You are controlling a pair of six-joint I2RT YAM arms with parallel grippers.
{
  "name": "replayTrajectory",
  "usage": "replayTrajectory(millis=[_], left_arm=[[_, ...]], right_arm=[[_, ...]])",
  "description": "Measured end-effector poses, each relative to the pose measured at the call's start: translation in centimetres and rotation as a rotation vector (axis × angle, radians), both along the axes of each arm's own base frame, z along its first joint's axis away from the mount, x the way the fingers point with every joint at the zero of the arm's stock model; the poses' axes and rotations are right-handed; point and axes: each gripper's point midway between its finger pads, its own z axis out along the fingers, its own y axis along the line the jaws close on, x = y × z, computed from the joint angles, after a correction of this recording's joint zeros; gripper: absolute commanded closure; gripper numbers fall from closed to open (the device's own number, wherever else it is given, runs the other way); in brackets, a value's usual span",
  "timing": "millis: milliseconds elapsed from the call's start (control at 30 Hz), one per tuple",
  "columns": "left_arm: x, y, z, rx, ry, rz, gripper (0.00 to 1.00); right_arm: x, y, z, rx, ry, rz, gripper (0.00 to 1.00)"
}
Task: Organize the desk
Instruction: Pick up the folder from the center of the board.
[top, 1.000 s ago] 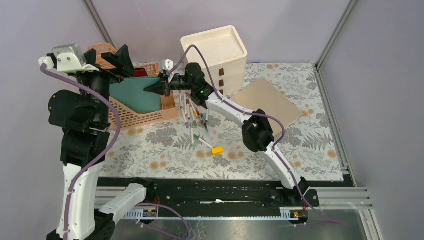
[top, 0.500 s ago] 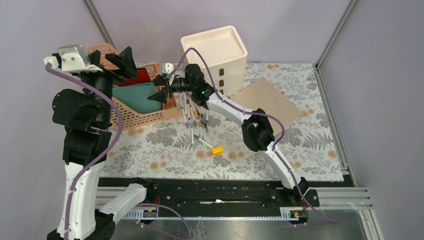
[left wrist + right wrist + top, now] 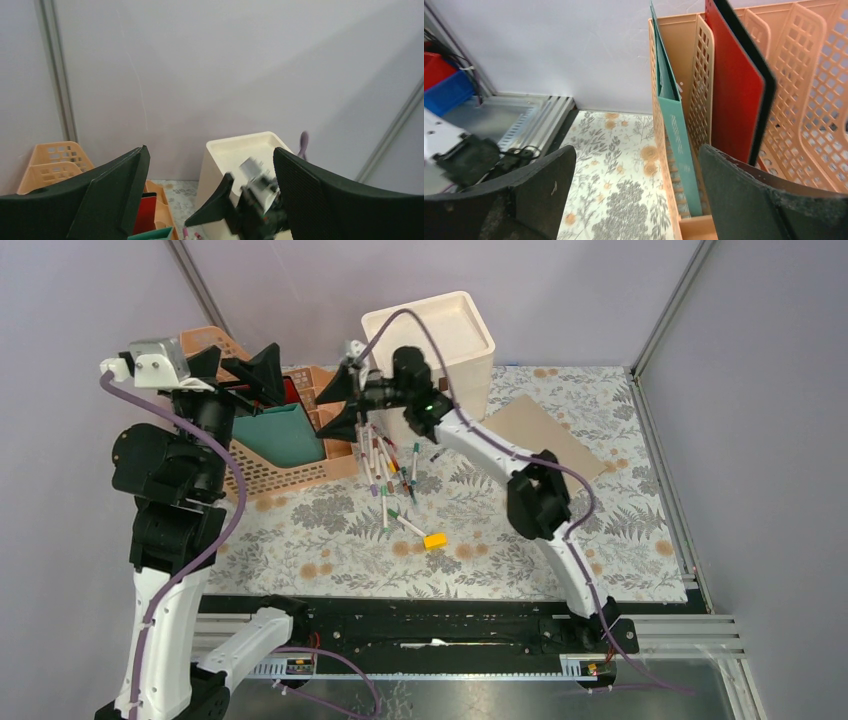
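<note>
Wide-spread and gripping nothing, the right end effector [image 3: 338, 407] hangs at the open end of the rack [image 3: 270, 475], facing straight along its slots. The left end effector [image 3: 240, 368] is just as wide and also holds nothing. It is raised above the rack's far side and aimed at the back wall, apparently kept clear of the other arm.

A teal folder [image 3: 285, 435] stands on edge in one slot and a red folder [image 3: 736, 100] in the next, probably so that they stay off the bench [image 3: 620, 530]. The rack is peach plastic, with walls pierced in a square lattice and rounded dividers.

Pens [image 3: 385, 470], slim pale barrels with coloured caps, lie loose in a scatter just beside the rack. A small yellow block [image 3: 434, 540] sits nearer the arms. These look like what is left to sort.

A cream drawer unit [image 3: 440, 330], boxy and smooth, stands at the back, and a flat tan card [image 3: 545, 440] lies to its right. The bench, under cloth printed with grey ferns and tan flowers, carries everything.
</note>
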Motion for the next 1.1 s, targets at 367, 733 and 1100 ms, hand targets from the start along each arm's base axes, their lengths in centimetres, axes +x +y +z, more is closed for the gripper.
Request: replayTrajectory(millis=[367,733,1100], left_arm=[[2.7,-5.3,-5.0,-0.082,0.084,-0.259,0.01],[7.5,-12.9,-13.9,-0.272,0.379,-0.55,0.01],[4.6,-24.7,-22.5,-0.373,0.651,-0.774,0.04]], right_arm=[[-0.2,-15.2,9.9,-0.023,-0.004,-0.097,0.0],[-1.4,-32.1,15.0,0.012,-0.112,-0.418,0.0],[10.0,-48.7,2.7,-0.08,0.217,-0.828,0.0]])
